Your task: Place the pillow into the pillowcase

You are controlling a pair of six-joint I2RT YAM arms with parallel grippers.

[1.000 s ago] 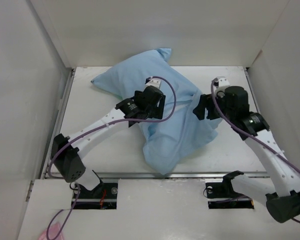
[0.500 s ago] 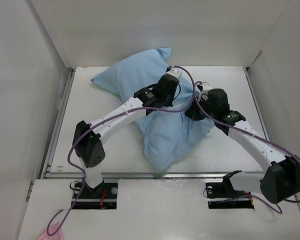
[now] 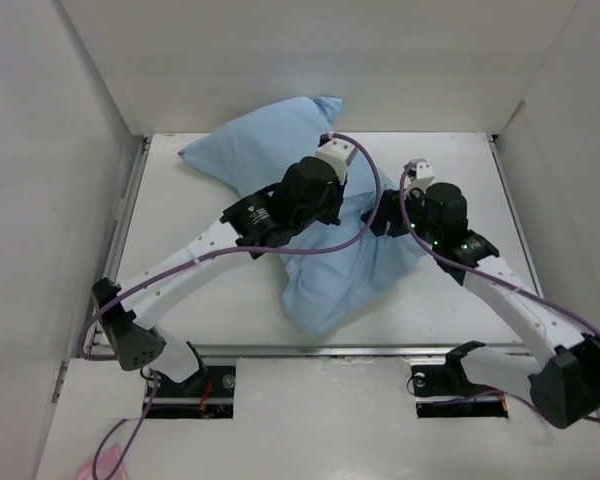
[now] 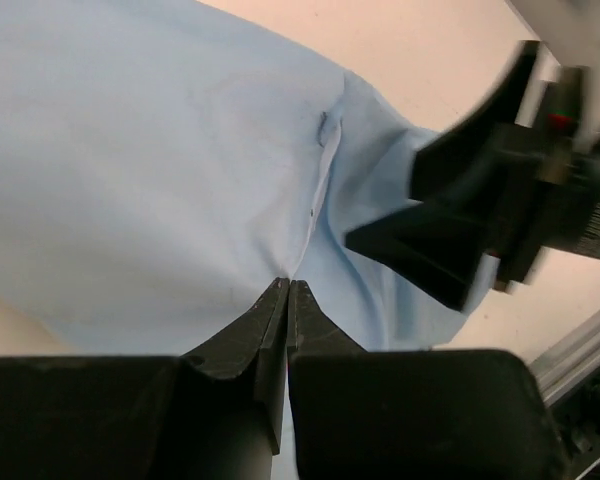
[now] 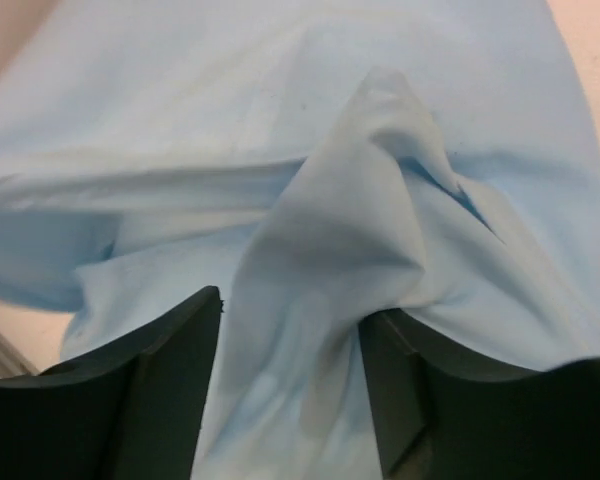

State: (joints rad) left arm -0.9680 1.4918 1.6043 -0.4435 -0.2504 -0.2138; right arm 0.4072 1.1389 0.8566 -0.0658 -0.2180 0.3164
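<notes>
The pillowcase (image 3: pixel 335 265) lies on the white table (image 3: pixel 180 270) with its pale blue matte face up. It is a plump, rumpled sack with one pointed corner toward the back wall and a rounder lobe sagging toward the table's near edge. The cloth is thin and soft, creased into shallow folds. The left gripper (image 4: pixel 286 285) is raised high over the middle of the pillowcase. Its black wedge-shaped fingers are pressed tight together and pinch a crease of the blue cloth, with a seam running up from their tips. The right gripper (image 5: pixel 290 310) sits at the pillowcase's right flank, near the left one. Its two dark fingers stand apart, and a peaked, paler greyish-white fold bunches up in the gap between them. I cannot tell whether that fold is a corner of the pillow or only lit cloth. The rest of the pillow is hidden inside the swollen blue sack.
</notes>
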